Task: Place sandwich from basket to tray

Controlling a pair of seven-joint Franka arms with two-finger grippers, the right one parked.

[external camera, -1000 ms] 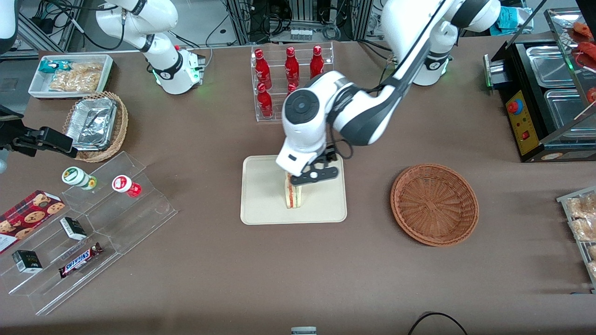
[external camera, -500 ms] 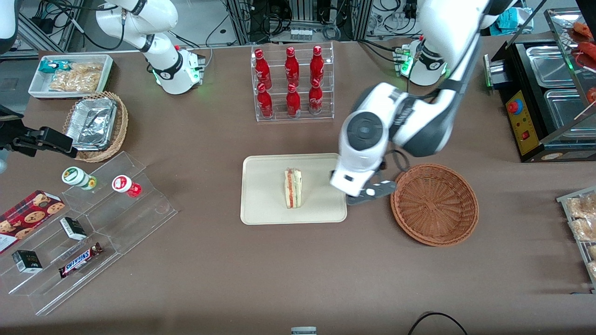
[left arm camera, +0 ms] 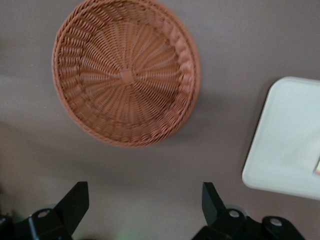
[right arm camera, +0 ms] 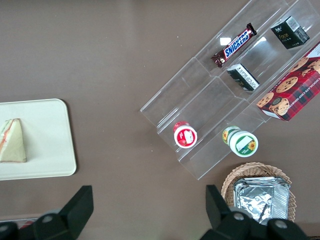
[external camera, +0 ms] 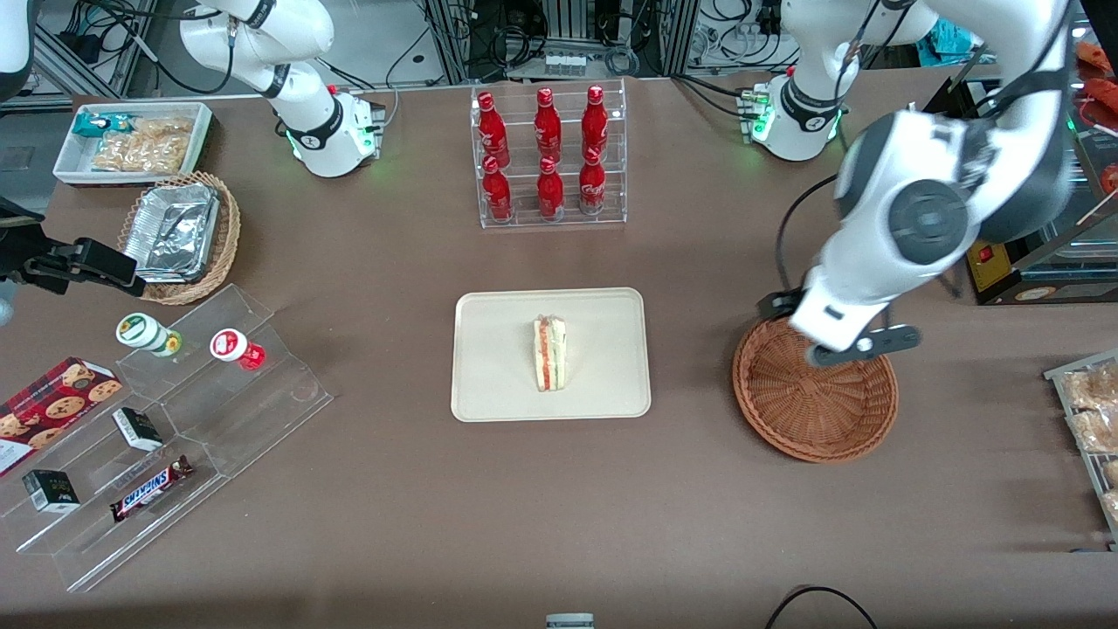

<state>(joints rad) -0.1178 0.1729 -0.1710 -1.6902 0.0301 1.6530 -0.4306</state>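
Reddish-brown round wicker basket [external camera: 815, 384] is being overhung by the wide-open, empty gripper [left arm camera: 142, 210]; pale triangular sandwich [external camera: 549, 353] is lying well aside on the cream rectangular tray [external camera: 489, 384]. Only an arm sweeping sideways is judged likely to disturb it.

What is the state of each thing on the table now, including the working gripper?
sandwich: lying on the tray, not held.
tray: flat on the table, holding only the sandwich.
basket: upright on the table, nothing in it.
gripper: open, holding nothing, above the basket's edge.
red bottles: upright in their clear rack.
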